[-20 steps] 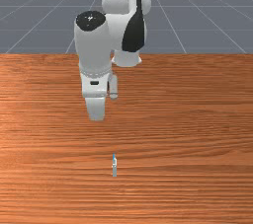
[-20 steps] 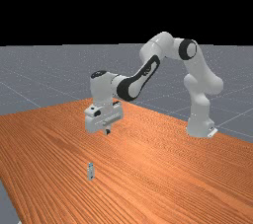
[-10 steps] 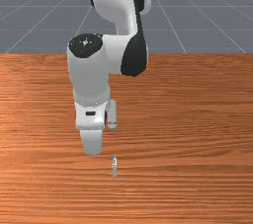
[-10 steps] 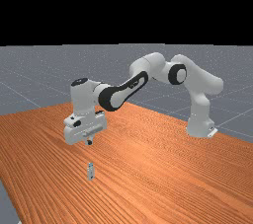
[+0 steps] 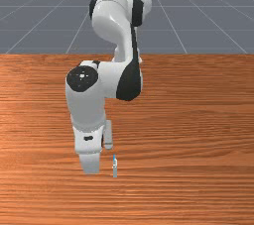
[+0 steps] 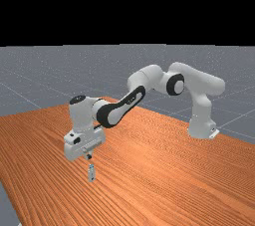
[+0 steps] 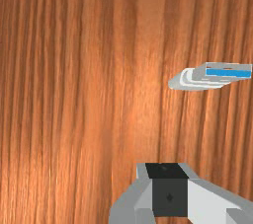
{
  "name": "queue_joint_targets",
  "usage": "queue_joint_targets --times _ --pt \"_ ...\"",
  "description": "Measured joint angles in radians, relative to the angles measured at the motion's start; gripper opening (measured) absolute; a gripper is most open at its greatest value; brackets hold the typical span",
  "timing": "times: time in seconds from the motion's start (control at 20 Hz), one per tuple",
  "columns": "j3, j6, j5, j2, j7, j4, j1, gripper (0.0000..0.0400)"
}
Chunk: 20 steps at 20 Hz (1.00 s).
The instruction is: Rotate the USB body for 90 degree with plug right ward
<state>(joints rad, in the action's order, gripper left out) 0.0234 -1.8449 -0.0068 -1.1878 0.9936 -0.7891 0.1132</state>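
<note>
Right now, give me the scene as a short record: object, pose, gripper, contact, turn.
object: USB stick, white and grey
pose: standing upright on the wooden table
plug: blue inside, pointing up
gripper: above the table, near the stick
contact: none between gripper and stick
turn: not done, plug not pointing sideways

usb body (image 5: 115, 167) | on table (image 5: 188, 135) | pincer (image 6: 89, 157) — to front view's left of it
</note>
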Motion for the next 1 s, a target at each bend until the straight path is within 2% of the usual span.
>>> queue_joint_targets --times 0.25,0.4,1.0 --pt "0.007 0.034 0.005 -0.041 0.008 0.074 0.034 0.0000" --pt "0.008 0.051 0.004 -0.102 0.007 0.148 0.036 0.0000" --pt "0.008 0.072 0.004 -0.157 0.007 0.219 0.037 0.0000"
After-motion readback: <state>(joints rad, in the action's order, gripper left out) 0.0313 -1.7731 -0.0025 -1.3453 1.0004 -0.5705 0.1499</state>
